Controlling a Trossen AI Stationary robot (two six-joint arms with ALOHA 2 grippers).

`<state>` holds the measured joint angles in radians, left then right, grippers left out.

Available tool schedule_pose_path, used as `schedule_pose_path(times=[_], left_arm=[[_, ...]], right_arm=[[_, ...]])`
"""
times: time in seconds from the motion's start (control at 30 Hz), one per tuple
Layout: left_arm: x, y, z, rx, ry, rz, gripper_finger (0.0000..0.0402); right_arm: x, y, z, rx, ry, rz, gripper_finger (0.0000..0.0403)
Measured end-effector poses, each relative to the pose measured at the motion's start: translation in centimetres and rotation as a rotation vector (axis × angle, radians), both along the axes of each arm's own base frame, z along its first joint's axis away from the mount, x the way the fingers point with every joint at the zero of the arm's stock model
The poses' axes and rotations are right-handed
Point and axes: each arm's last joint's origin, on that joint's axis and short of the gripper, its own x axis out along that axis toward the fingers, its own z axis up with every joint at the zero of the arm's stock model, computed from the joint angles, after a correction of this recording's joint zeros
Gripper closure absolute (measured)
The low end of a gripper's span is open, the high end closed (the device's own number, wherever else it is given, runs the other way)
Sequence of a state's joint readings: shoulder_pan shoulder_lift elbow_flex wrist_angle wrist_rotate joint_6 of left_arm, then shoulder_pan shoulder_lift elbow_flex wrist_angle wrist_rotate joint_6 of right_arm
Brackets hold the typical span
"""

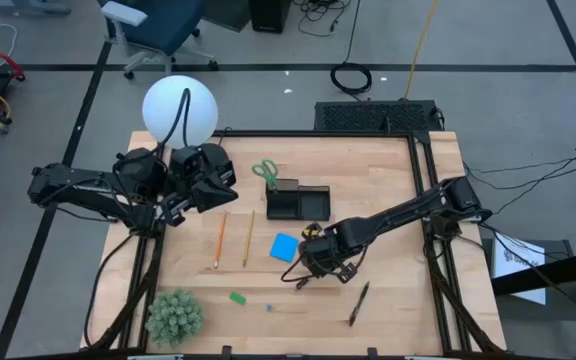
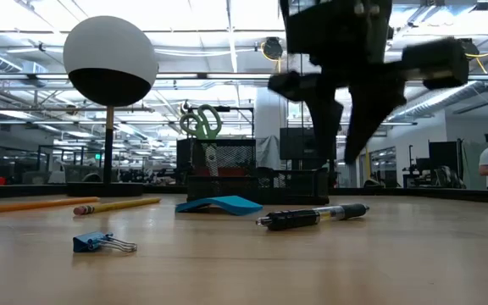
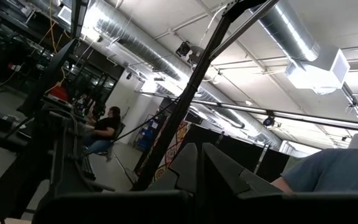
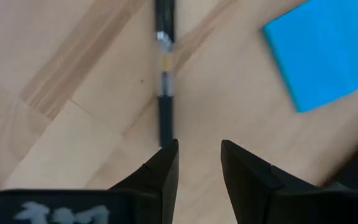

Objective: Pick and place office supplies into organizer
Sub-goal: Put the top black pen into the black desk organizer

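Pen lies lengthwise, pointing toward right fingers.

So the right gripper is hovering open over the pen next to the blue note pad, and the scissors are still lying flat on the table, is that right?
Not quite. The scissors are not flat on the table; they stand upright in the organizer, handles up, as the low view shows. The rest holds: the right gripper hangs open above the pen, with the blue note pad beside it.
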<state>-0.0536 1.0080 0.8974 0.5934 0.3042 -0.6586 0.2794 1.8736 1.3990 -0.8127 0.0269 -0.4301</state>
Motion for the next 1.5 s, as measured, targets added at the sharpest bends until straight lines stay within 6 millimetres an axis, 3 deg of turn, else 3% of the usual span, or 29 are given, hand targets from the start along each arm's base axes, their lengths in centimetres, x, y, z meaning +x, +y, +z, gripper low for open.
schedule_pose_path(times=[0.27,0.57,0.9,1.33,1.5], left_arm=[[0.0,0.0,0.0,0.0,0.001,-0.001,0.038],[0.0,0.0,0.0,0.0,0.001,0.0,0.038],[0.0,0.0,0.0,0.0,0.0,-0.001,0.038],[0.0,0.0,0.0,0.0,0.001,0.0,0.038],[0.0,0.0,0.0,0.0,0.0,0.0,0.038]], right_arm=[[0.3,0.9,-2.5,0.016,0.08,-0.003,0.0291],[0.6,1.3,-2.4,0.063,0.044,0.016,0.0291],[1.2,1.5,-4.6,0.116,0.104,0.012,0.0291],[1.2,1.6,-4.6,0.117,0.09,0.024,0.0291],[1.2,1.6,-4.6,0.115,0.092,0.024,0.0309]])
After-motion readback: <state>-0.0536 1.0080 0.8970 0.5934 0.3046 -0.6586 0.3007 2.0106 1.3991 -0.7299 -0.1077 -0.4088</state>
